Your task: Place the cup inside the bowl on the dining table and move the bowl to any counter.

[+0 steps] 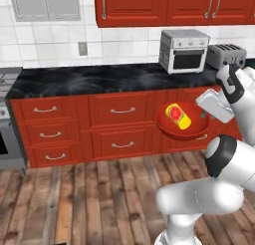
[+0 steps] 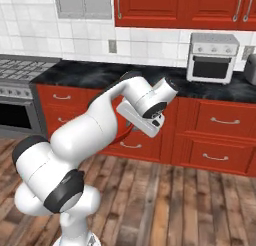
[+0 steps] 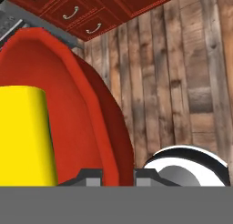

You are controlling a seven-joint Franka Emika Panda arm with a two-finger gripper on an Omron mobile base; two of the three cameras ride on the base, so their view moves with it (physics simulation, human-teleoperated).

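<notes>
Pinching the bowl (image 1: 182,125) rim between nearly closed fingers, the hand (image 3: 117,177) holds it aloft; the cup (image 1: 178,116) lies tipped inside, its far end cropped in hand view.

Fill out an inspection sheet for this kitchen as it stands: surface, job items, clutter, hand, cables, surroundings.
Surface: long black marble counter over red drawers; nothing set down in its middle stretch.
Job items: wide glossy red bowl held in the air in front of the drawers; small yellow cup with a red patch lying inside it.
Clutter: silver toaster oven and toaster on the counter.
Hand: hand shut on the bowl's rim.
Cables: nothing seen.
Surroundings: wooden plank floor, stove, white tiled wall.
</notes>
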